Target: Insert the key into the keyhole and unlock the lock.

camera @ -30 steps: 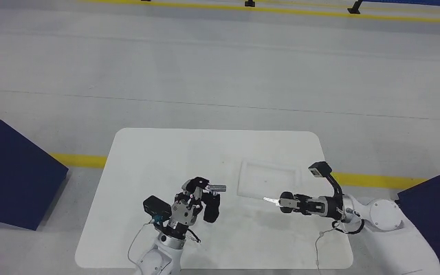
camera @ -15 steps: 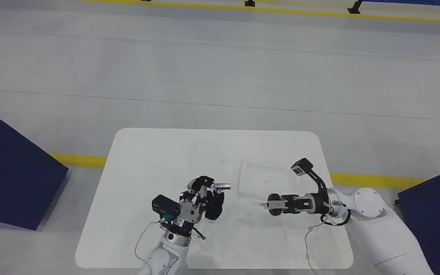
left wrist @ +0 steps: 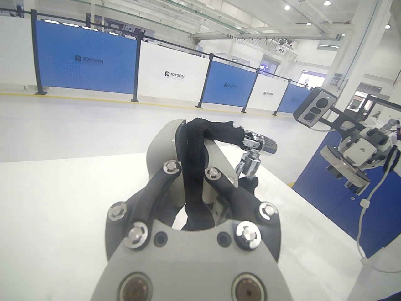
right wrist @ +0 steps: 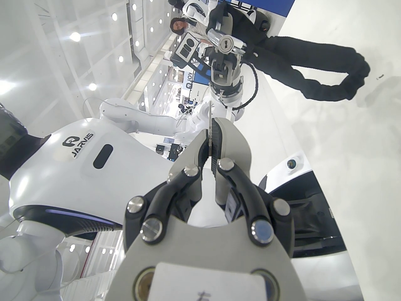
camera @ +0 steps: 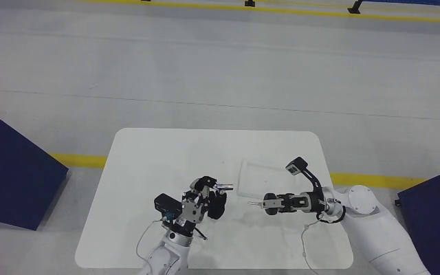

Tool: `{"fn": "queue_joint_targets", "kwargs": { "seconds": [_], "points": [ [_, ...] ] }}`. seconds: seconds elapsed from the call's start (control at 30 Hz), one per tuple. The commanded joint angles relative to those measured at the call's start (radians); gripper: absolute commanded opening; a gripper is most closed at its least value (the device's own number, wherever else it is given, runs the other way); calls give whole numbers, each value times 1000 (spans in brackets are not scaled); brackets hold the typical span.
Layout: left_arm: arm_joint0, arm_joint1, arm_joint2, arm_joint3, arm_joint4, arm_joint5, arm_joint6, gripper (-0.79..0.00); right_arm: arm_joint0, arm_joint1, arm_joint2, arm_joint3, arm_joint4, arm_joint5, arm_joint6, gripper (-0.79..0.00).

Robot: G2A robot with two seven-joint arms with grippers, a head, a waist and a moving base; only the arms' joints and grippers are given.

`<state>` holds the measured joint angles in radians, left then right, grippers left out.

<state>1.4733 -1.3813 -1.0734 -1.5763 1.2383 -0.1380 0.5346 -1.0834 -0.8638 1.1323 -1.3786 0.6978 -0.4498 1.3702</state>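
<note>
As the right pincer [camera: 269, 204], clenched on the key [camera: 254, 203], has closed in on the lock [camera: 221, 186] grasped above the table [camera: 137, 158] by the left pincer [camera: 210, 196], the tip seemingly sits just short of the keyhole [right wrist: 225, 44], so insertion remains.

Bright chrome on the lock [left wrist: 258, 147] cylinder, black woven mesh over its cable loop [right wrist: 329, 73]. Plain silver for the key [right wrist: 209, 126]. Pale grey with black linkages and silver screws on the left hand [left wrist: 192, 151] and right hand [right wrist: 210, 136]. Flat white across the counter [camera: 158, 158].
</note>
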Motion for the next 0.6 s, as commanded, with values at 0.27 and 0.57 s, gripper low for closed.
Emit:
{"fn": "queue_joint_targets", "kwargs": {
  "seconds": [0.27, 0.57],
  "points": [
    [11, 9, -15, -5, -52, -156, -4, -785, 0, 0, 0, 0, 0, 0, 0, -785],
    [13, 9, -15, -4, -57, -162, 0, -785, 0, 0, 0, 0, 0, 0, 0, -785]
  ]
}}
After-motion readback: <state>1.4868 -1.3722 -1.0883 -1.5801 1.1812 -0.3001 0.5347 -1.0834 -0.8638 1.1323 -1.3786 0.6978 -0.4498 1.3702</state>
